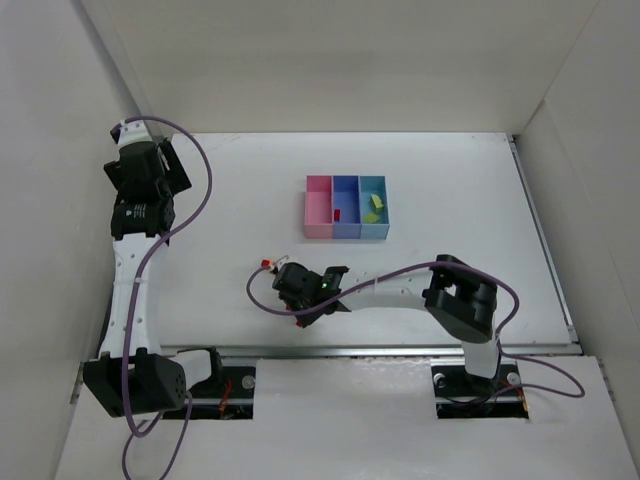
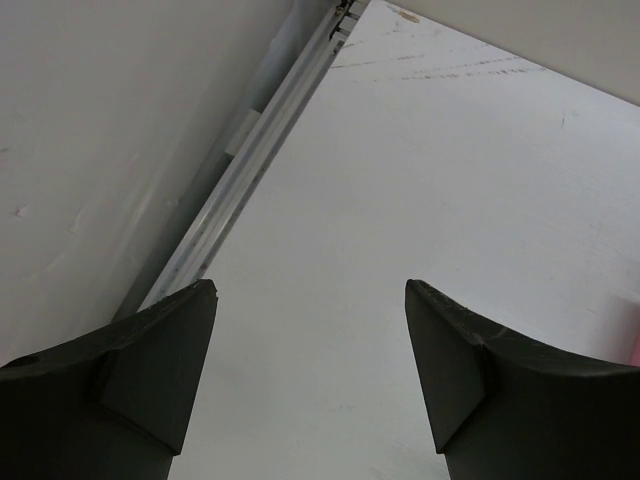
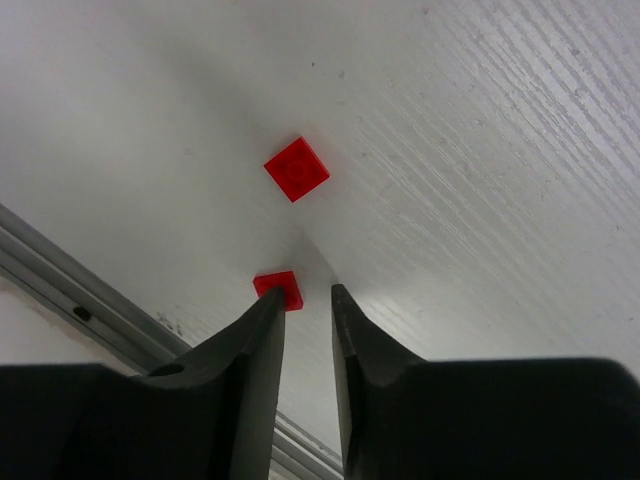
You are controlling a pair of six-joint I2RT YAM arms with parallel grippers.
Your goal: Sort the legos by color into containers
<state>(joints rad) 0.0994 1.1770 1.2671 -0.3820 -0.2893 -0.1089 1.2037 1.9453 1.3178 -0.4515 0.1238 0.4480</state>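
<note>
- White walls (image 1: 330,60) box in a white worktop (image 1: 450,200). I can read no writing or brand on it, on the things or on my arms.
- At the far middle sits the tray (image 1: 345,237), with a pink bin (image 1: 318,198), a blue bin (image 1: 347,190) and a cyan bin (image 1: 379,184) from left to right.
- A red brick (image 1: 338,214) lies in the blue bin, and yellow-green bricks (image 1: 375,202) lie in the cyan one.
- My right gripper (image 3: 308,292) hangs low over the worktop on the tray's near side, a little to its left and close to the rail (image 3: 90,300). Its jaws are a narrow slot apart with nothing between them.
- The near brick (image 3: 279,288), red, lies at the tip of my rail-side finger (image 3: 255,360). It is just outside the slot, not in it, and I cannot tell whether it touches the finger.
- The far brick (image 3: 297,168), also red, lies apart beyond it, turned corner-on to my jaws.
- Both are square, so neither has a long axis to line up with.
- I judge a small shift toward the rail would bring the slot over the near brick.
- My left gripper (image 2: 310,300) is well to the tray's left, jaws wide and empty, so the right arm is the nearer.
</note>
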